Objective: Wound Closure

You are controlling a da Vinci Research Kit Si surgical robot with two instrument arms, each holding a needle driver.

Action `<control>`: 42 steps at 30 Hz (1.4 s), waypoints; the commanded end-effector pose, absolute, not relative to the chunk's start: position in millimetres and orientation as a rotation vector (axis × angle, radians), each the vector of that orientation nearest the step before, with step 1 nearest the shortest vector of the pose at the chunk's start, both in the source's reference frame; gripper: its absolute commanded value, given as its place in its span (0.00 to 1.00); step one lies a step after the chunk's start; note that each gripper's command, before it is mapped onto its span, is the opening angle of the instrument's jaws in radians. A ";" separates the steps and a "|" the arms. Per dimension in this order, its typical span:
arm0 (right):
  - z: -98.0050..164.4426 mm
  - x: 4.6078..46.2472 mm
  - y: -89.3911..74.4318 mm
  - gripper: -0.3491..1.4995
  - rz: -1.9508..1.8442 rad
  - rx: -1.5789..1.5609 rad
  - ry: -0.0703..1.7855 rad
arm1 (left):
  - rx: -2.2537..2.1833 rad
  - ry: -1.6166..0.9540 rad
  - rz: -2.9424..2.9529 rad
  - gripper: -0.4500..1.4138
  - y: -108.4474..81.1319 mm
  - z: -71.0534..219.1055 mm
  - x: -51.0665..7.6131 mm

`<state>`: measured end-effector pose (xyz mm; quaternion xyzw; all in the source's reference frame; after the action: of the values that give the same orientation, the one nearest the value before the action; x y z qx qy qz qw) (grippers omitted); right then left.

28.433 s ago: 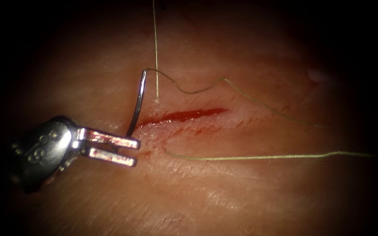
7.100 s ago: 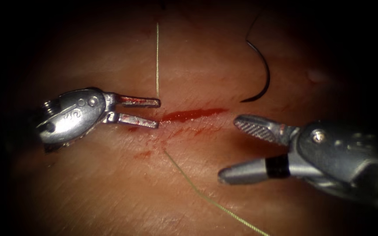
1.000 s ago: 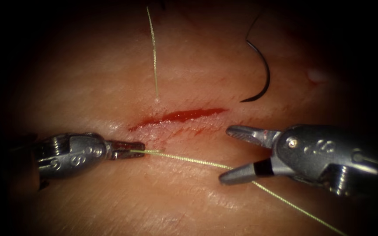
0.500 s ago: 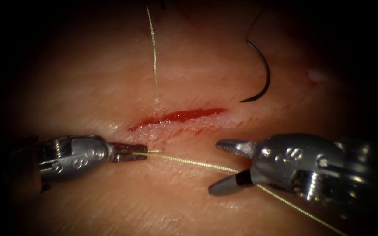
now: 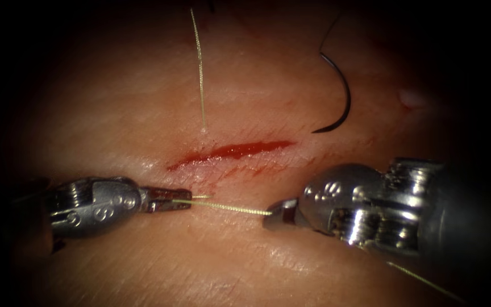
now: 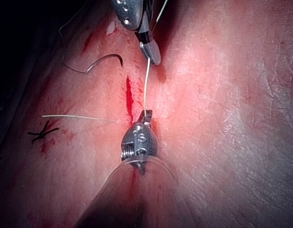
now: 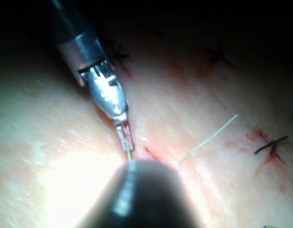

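The cut holds red fluid and runs across the tissue. Just below its left end, my left tool is shut on the pale thread. The right tool is shut on the same strand, below the cut's right half, so a short taut piece spans the two tools. The curved needle lies free on the tissue above the cut's right end, held by neither tool. In the left wrist view the left tool holds the thread, which runs to the right tool.
Another length of thread rises from a point just above the cut. More thread trails off behind the right tool. Dark finished stitches sit beside the cut, with a loose pale thread end nearby.
The right tool moved left along the thread and its open jaws closed on it. The left tool kept its grip and place. The needle has not moved.
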<state>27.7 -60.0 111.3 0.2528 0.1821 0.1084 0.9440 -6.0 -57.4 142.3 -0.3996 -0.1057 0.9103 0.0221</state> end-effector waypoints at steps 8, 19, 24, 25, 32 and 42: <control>112.4 30.1 -58.8 0.00 0.321 0.542 0.377 | -1.229 -0.343 2.812 0.41 -56.1 141.7 -7.4; 116.3 32.8 -54.0 0.00 0.534 0.562 0.428 | -1.246 -0.245 2.606 0.89 -54.3 134.0 -8.5; 117.3 33.5 -53.5 0.00 0.584 0.598 0.428 | -1.218 -0.212 2.603 0.82 -55.3 133.3 -8.6; 117.4 33.7 -53.5 0.00 0.600 0.607 0.424 | -1.224 -0.221 2.605 0.78 -55.5 133.3 -8.9; 118.4 35.7 -52.7 0.00 0.703 0.686 0.416 | -1.275 -0.268 2.629 0.74 -56.9 134.4 -12.7; 119.5 39.3 -51.7 0.00 0.742 0.719 0.380 | -1.319 -0.224 2.687 0.69 -58.7 135.4 -17.1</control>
<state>38.4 -52.1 119.3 0.3427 0.1768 0.3549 0.8517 -17.3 -59.0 134.8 -0.4371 -0.0713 0.8941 0.0664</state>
